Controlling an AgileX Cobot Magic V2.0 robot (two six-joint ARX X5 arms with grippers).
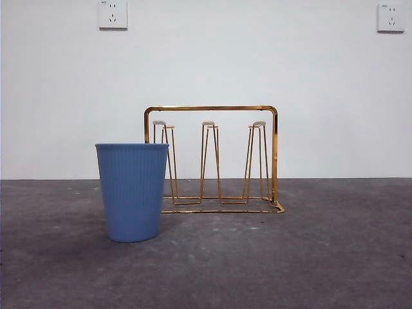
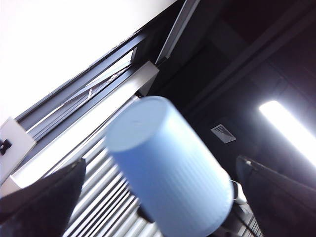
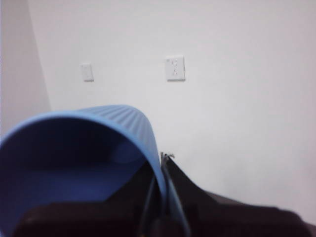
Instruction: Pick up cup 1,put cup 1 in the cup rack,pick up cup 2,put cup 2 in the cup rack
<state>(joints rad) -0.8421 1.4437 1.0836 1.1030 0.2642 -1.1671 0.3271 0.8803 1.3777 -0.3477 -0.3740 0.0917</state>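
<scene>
One table cup [image 1: 132, 193] fronts rack [image 1: 212, 161] | right pincer [image 3: 162, 159] clamps blue cup [image 3: 74, 148] | left pincer [image 2: 160, 163] unclear

Front view evenly lit; wrist views blurred, ceiling light [image 2: 289, 128] glaring

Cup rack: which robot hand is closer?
Can't tell: neither is by the cup rack in the front view. Left gripper is open around a pale cup toward the ceiling; right gripper holds a blue cup facing the wall.
</scene>
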